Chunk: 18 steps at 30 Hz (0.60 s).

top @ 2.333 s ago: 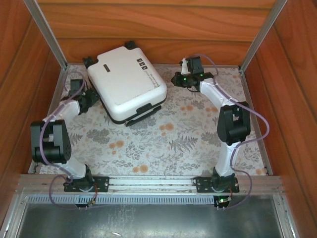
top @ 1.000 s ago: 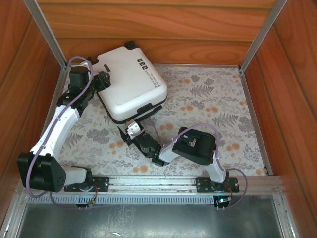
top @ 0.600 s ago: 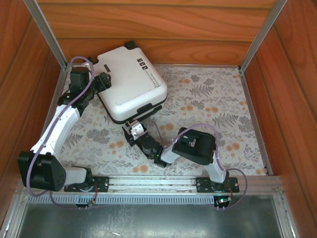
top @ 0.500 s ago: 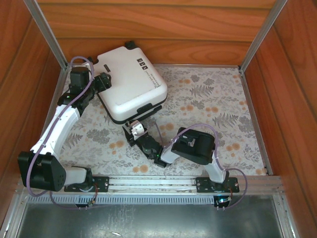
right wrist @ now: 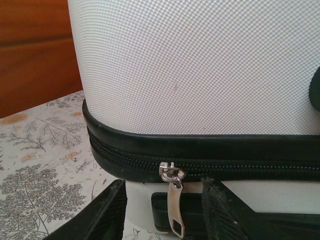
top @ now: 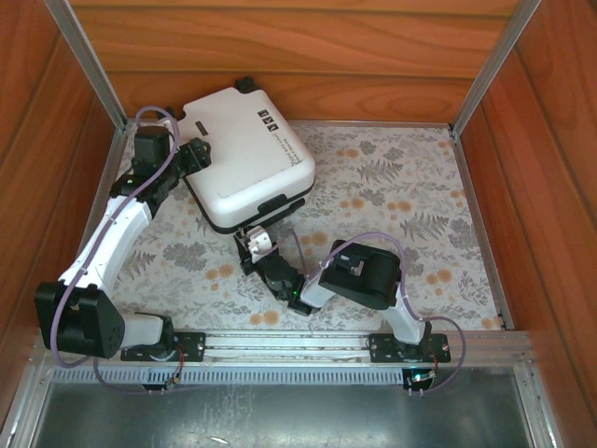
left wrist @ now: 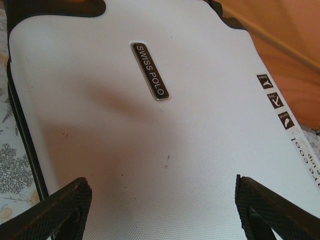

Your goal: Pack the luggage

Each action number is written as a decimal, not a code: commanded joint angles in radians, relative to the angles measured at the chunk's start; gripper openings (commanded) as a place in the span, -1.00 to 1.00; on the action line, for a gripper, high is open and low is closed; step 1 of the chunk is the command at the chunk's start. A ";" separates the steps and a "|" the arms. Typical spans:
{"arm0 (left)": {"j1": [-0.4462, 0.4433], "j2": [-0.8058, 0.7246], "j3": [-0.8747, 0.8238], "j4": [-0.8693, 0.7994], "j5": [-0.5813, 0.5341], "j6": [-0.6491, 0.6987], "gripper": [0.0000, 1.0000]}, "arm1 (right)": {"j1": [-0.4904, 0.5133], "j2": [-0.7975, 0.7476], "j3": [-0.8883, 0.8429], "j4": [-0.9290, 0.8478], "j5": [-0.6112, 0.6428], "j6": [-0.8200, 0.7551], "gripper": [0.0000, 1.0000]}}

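Note:
The luggage (top: 247, 154) lies flat and zipped at the back left of the table, white shell up, black wheels toward the wall. My left gripper (top: 198, 154) hovers over its left part; in the left wrist view the gripper (left wrist: 160, 200) stands open wide above the white shell (left wrist: 165, 140) with its "SWISS POLO" badge (left wrist: 150, 71). My right gripper (top: 254, 245) is at the luggage's near corner. In the right wrist view its jaws (right wrist: 167, 210) are open, narrowly, on either side of the metal zipper pull (right wrist: 175, 205), which hangs from the black zip band (right wrist: 225, 160); neither finger touches it.
Wooden walls (top: 298, 56) close in the back and both sides. The floral tablecloth (top: 420, 196) is bare to the right of the luggage. A metal rail (top: 280, 345) with the arm bases runs along the near edge.
Both arms have swung in to the luggage from the table's sides. Over the last second the right gripper crept closer to the zip and its jaws narrowed around the pull.

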 commanded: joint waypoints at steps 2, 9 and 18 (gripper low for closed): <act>-0.008 0.009 0.022 -0.014 0.014 0.016 0.58 | 0.002 0.019 0.021 -0.014 0.041 0.003 -0.17; -0.009 0.015 0.029 -0.018 0.015 0.018 0.56 | -0.011 0.015 0.012 -0.038 0.030 0.036 -0.27; -0.014 0.013 0.031 -0.028 0.013 0.027 0.53 | -0.051 -0.017 -0.010 -0.088 -0.048 0.066 -0.34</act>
